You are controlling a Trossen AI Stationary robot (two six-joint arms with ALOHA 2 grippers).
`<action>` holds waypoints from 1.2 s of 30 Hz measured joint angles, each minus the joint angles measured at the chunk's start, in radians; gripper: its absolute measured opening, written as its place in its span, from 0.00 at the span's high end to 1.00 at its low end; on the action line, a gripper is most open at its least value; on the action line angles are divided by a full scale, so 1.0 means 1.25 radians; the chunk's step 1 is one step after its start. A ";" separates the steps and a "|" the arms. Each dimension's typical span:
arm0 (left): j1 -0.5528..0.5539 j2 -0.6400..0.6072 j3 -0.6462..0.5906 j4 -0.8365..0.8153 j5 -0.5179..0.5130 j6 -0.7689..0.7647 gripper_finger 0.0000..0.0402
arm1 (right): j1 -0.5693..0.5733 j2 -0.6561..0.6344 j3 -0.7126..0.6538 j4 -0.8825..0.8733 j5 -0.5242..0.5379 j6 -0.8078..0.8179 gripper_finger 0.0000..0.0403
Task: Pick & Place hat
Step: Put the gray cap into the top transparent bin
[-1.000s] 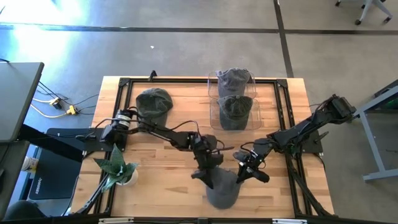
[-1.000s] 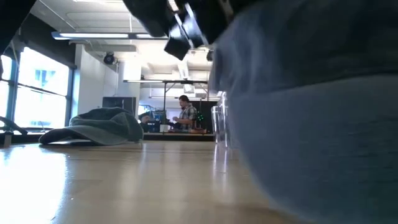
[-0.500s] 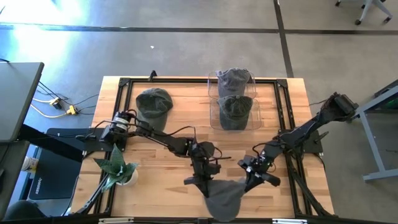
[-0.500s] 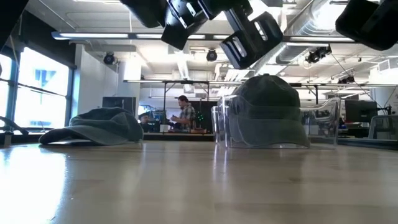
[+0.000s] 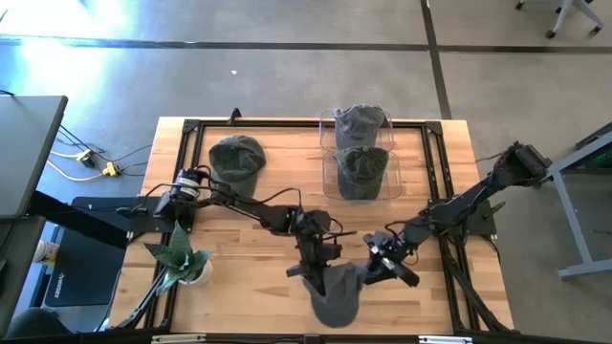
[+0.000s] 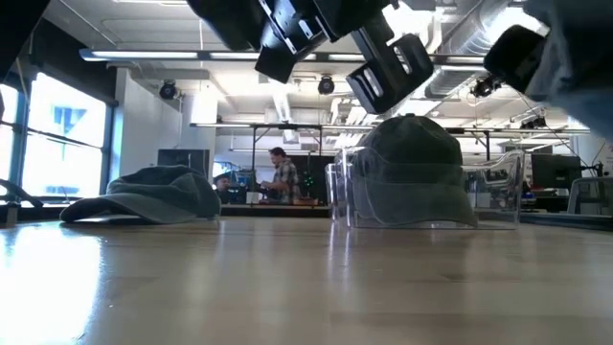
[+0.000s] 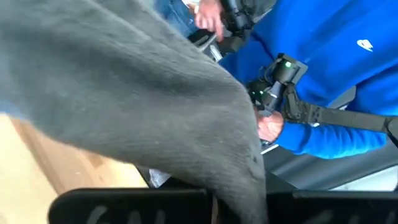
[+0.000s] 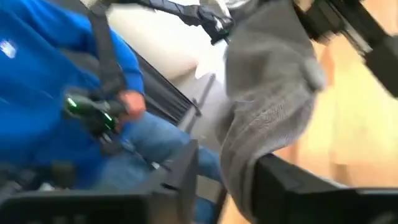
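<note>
Two dark, slim jointed arms, left arm (image 5: 239, 203); right arm (image 5: 469, 203); black blocky jaws

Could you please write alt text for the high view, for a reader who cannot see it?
Both grippers, left and right, meet at a grey hat near the wooden table's front edge. Two more hats sit in a clear holder; another hat lies nearby.
</note>
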 joint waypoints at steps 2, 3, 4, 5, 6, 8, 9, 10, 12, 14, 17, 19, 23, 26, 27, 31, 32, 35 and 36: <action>-0.001 0.000 0.000 0.000 0.009 0.002 0.99 | 0.000 0.000 0.000 -0.045 0.000 -0.057 0.63; -0.003 0.000 0.000 0.001 0.013 0.002 0.99 | 0.000 0.000 0.000 -0.074 0.000 -0.092 0.57; -0.007 0.000 0.000 0.001 0.016 0.004 0.99 | 0.000 0.000 0.000 -0.108 0.000 -0.134 0.52; -0.007 0.000 0.000 0.001 0.022 0.008 0.99 | 0.000 0.000 0.000 -0.146 0.001 -0.175 0.47; -0.006 0.000 0.000 0.001 0.028 0.018 0.99 | 0.000 0.000 0.000 -0.185 0.005 -0.216 0.42; -0.006 0.000 0.000 0.001 0.030 0.026 1.00 | 0.000 0.000 0.000 -0.264 0.034 -0.286 0.33; -0.006 0.000 0.000 0.002 0.030 0.026 1.00 | 0.000 0.003 0.000 -0.294 0.057 -0.320 0.30; -0.006 0.000 0.000 0.002 0.030 0.026 1.00 | 0.000 0.008 0.000 -0.315 0.082 -0.351 0.27; -0.006 0.000 0.000 0.003 0.030 0.026 1.00 | 0.000 0.025 -0.001 -0.327 0.137 -0.406 0.23; -0.006 0.000 0.000 0.003 0.030 0.026 1.00 | -0.006 0.055 -0.001 -0.289 0.170 -0.452 0.22; -0.006 0.000 0.000 0.004 0.026 0.026 1.00 | -0.018 0.121 -0.001 -0.184 0.145 -0.460 0.22; -0.006 0.000 0.000 0.004 0.023 0.026 1.00 | -0.021 0.178 -0.001 -0.098 0.124 -0.445 0.22; -0.006 0.000 0.000 0.003 0.009 0.026 1.00 | -0.012 0.304 -0.001 0.110 0.114 -0.410 0.22; -0.005 0.000 0.000 0.001 0.008 0.020 1.00 | 0.000 0.389 0.000 0.290 0.130 -0.382 0.22; -0.005 0.000 0.000 -0.001 0.008 0.020 1.00 | 0.005 0.413 0.000 0.336 0.134 -0.370 0.22; -0.003 0.000 0.000 -0.021 0.002 0.020 1.00 | 0.030 0.477 0.000 0.449 0.137 -0.314 0.31; 0.001 0.000 0.000 -0.026 0.002 0.019 1.00 | 0.038 0.483 0.000 0.459 0.129 -0.300 0.36; 0.008 0.000 0.000 -0.043 0.000 0.017 1.00 | 0.060 0.480 0.001 0.462 0.079 -0.255 0.57; 0.011 0.000 0.000 -0.048 0.000 0.017 1.00 | 0.067 0.472 0.000 0.461 0.057 -0.235 0.66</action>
